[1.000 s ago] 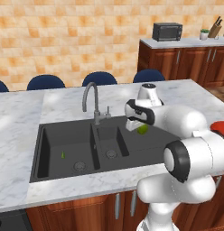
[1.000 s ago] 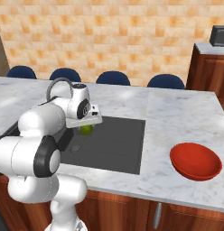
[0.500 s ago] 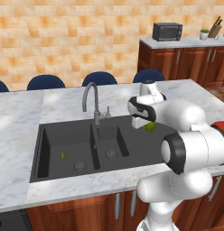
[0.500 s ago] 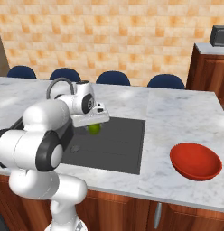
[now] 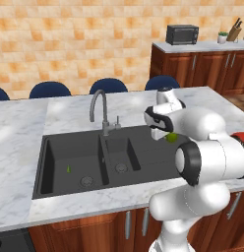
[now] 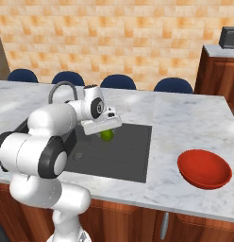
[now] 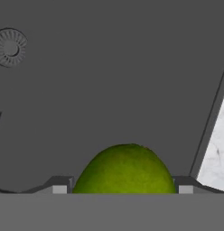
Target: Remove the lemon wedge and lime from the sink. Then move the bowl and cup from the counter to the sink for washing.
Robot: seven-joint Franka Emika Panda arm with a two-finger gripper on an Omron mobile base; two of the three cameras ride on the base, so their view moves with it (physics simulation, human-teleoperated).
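Since a second ago the gripper has carried the lime right, clamped between its fingers above the sink drainboard; right of the sink a red bowl sits on the veined marble counter, orange brick wall behind

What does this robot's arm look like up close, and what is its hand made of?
The arm is glossy white, built of fat rounded segments with dark grey rings at the joints. Its gripper is a white block ending in two small grey finger tips. No cables are visible.
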